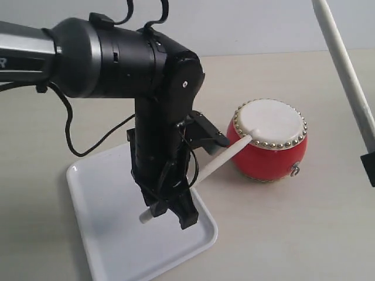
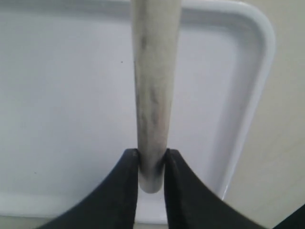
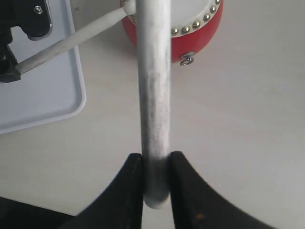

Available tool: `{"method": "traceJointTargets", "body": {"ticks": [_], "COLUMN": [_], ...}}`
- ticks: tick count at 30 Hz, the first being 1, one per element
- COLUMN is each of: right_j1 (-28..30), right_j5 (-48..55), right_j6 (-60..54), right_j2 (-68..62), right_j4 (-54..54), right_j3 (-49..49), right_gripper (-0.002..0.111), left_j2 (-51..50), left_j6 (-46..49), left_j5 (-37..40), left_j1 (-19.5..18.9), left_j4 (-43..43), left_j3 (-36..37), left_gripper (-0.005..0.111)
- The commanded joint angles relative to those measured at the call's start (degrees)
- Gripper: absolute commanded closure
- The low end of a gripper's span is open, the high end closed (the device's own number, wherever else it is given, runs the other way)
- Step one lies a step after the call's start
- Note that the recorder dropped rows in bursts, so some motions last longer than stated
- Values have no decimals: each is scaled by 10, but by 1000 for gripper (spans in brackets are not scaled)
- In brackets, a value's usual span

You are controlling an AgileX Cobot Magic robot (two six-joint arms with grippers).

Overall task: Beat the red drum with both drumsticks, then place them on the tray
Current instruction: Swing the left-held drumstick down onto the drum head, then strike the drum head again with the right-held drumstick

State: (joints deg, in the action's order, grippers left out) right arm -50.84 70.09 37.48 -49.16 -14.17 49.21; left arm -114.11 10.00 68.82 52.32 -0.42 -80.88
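The red drum [image 1: 269, 140] stands on the table to the right of the white tray [image 1: 105, 234]. My left gripper [image 1: 170, 213] hangs over the tray's right part, shut on one drumstick [image 1: 220, 161] near its butt end. That stick's tip rests on the drumhead's left rim. In the left wrist view this drumstick [image 2: 153, 95] runs between the black fingers [image 2: 124, 191] above the tray [image 2: 57, 95]. My right gripper [image 3: 156, 164] is shut on the second drumstick [image 3: 153, 71], held in the air beside the drum [image 3: 200, 33]. The same stick [image 1: 345, 64] crosses the exterior view's upper right corner.
The left arm's black body [image 1: 117, 58] reaches in from the left above the tray, with cables looping behind it. The beige tabletop [image 1: 304, 234] surrounds the drum. The tray's near right corner [image 1: 208, 231] lies just below the left gripper.
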Motion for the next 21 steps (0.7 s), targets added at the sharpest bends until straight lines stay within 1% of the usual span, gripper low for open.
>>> {"method": "traceJointTargets", "body": {"ticks": [1, 4, 9, 11, 15, 18, 21], "right_j1": [2, 2, 2, 2, 2, 2, 2], "right_j5": [-1, -1, -1, -1, -38, -50, -41], "right_j6": [3, 18, 29, 29, 27, 11, 12], "right_j2": [4, -4, -47, -75, -159, -230, -276], "right_j4": [-17, -23, -22, -17, -8, -27, -53], "right_j3": [-2, -24, -95, -122, -156, -155, -140], "right_gripper": [108, 108, 108, 108, 108, 108, 108], "left_j2": [52, 119, 229, 256, 290, 297, 297], "left_j6": [0, -1, -2, -13, -19, -19, -19], "left_j5": [11, 11, -3, -3, -1, 5, 8], "left_j1": [-16, -27, -27, -27, -27, -26, -26], "left_j4": [0, -3, -8, -16, -36, -57, -68], "left_j3": [-9, -9, -6, -6, 0, 16, 40], "left_gripper": [107, 107, 107, 107, 107, 107, 107]}}
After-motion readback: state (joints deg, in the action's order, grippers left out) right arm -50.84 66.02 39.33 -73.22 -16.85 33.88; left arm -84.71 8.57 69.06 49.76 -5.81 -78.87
